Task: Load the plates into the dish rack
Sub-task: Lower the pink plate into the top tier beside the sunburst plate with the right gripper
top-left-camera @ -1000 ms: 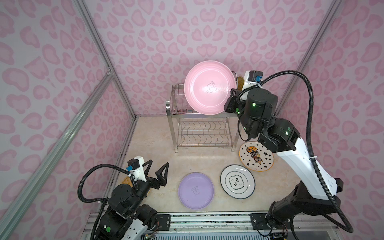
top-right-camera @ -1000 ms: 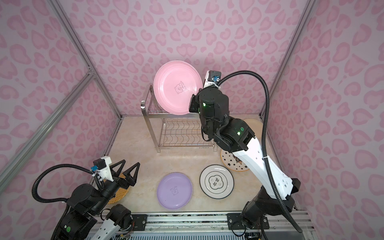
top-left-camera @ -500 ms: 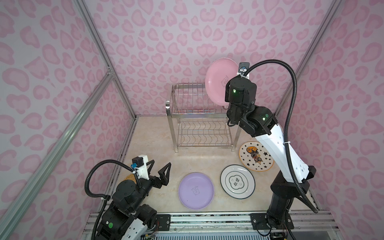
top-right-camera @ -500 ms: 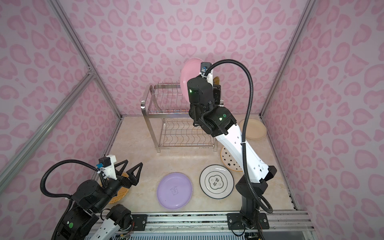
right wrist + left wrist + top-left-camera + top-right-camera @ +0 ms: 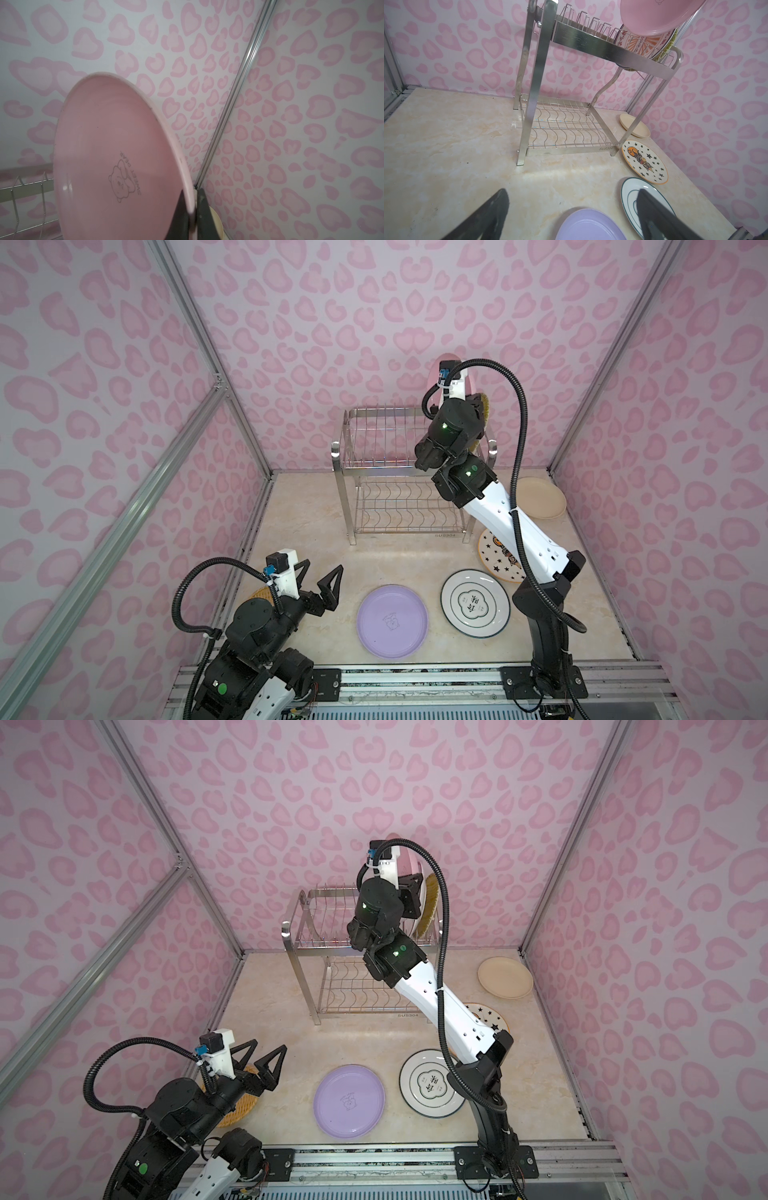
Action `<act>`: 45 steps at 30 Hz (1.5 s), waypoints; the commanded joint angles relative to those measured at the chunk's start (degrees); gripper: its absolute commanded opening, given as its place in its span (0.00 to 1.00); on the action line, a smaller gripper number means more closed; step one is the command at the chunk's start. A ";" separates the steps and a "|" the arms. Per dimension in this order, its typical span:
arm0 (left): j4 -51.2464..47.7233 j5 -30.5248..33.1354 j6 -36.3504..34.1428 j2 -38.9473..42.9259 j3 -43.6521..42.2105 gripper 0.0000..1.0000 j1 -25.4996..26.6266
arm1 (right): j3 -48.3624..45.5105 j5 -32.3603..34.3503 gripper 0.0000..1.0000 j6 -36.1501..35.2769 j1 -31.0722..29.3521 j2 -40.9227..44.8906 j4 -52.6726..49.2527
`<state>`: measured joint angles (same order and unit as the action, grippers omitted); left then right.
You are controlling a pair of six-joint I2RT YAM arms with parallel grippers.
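In both top views the dish rack [image 5: 376, 467] stands at the middle of the back edge of the surface [image 5: 395, 560]. The right arm reaches up over the rack's right end. There the pink plate [image 5: 409, 859] stands on edge above the upper tier, beside a yellowish plate [image 5: 431, 903] that stands in the rack. Flat on the surface lie the lilac plate [image 5: 392, 621] near the front edge, the ring-emblem plate [image 5: 475, 603] just to its right, the star plate [image 5: 494, 551] partly under the right arm, and the cream plate [image 5: 540, 497] in the back right corner. An orange woven plate [image 5: 243, 1112] peeks out from under the left arm at the front left corner. The left jaws are spread wide, with nothing between them.

From the left wrist, the pink plate [image 5: 658, 16] hangs over the right end of the rack [image 5: 591, 44], in front of an orange-rayed plate [image 5: 633, 41] slotted in the prongs. Whether it touches them I can't tell.

From the right wrist, the right jaws are pinched tight on the pink plate's [image 5: 116, 155] rim.
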<state>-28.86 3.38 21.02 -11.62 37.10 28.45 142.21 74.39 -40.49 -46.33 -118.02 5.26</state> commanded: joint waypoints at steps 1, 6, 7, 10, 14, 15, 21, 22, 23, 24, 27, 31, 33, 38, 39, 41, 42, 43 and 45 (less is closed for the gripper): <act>0.12 -0.55 -0.62 -0.16 0.34 0.97 -0.06 | 2.93 2.36 0.00 -8.88 0.69 -2.40 9.15; 0.12 -0.78 -0.51 -0.07 0.34 0.97 -0.12 | 3.91 1.85 0.00 -4.54 2.43 -3.21 2.70; 0.12 -0.84 -0.49 -0.05 0.27 0.97 -0.08 | 4.02 1.46 0.00 -2.33 2.68 -3.18 0.19; 0.21 -0.96 -0.70 -0.07 0.34 0.97 -0.15 | 4.04 0.52 0.00 1.44 3.41 -3.40 -4.35; 0.21 -1.04 -0.71 -0.16 0.37 0.97 -0.31 | 4.86 0.40 0.00 1.88 3.79 -4.65 -5.50; 0.29 -1.07 -0.71 -0.16 0.31 0.97 -0.32 | 5.12 0.32 0.00 1.43 3.87 -4.99 -5.17; 0.45 -1.65 -0.69 -0.50 0.33 0.97 -0.76 | 9.49 1.41 0.00 -3.43 4.05 -9.07 -2.08; 0.47 -1.79 -0.71 -0.52 0.34 0.97 -0.84 | 9.51 2.01 0.00 -6.29 4.06 -9.71 0.99; 0.47 -2.00 -0.67 -0.65 0.34 0.97 -0.85 | 9.49 2.46 0.00 -8.63 4.09 -10.30 3.52; 0.52 -2.33 -0.69 -0.71 0.33 0.97 -0.98 | 9.53 2.87 0.00 -11.04 4.05 -11.01 5.99; 0.63 -3.11 -0.67 -0.88 0.23 0.97 -1.27 | 10.14 3.88 0.00 -16.32 4.01 -12.84 11.68; 0.99 -4.05 -0.71 -0.95 0.16 0.97 -1.42 | 10.73 5.04 0.00 -21.28 3.89 -14.99 17.24; 1.09 -4.62 -0.71 -1.10 0.03 0.97 -1.55 | 10.80 4.98 0.00 -24.41 3.83 -15.69 21.20; 1.18 -5.57 -0.80 -1.45 0.17 0.97 -2.04 | 12.49 4.71 0.00 -26.73 3.79 -16.57 23.51; 1.18 -5.69 -0.78 -1.45 0.12 0.97 -2.16 | 12.43 4.48 0.00 -28.61 3.81 -16.72 25.77; 1.26 -5.85 -0.79 -1.34 0.16 0.97 -2.43 | 12.56 4.23 0.00 -30.44 4.06 -16.68 27.90; 1.26 -6.05 -0.80 -1.38 0.14 0.97 -2.54 | 12.50 4.02 0.00 -30.16 4.32 -16.54 27.36; 1.35 -6.28 -0.80 -1.47 0.12 0.97 -2.69 | 12.54 4.03 0.00 -29.93 4.62 -16.31 26.71; 1.44 -6.66 -0.80 -1.48 0.15 0.97 -3.02 | 12.36 4.10 0.00 -30.14 5.08 -16.19 26.57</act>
<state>-28.75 -2.02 20.80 -12.88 37.10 25.76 154.50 78.43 -69.01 -41.65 -134.13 29.30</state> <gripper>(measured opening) 0.974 0.051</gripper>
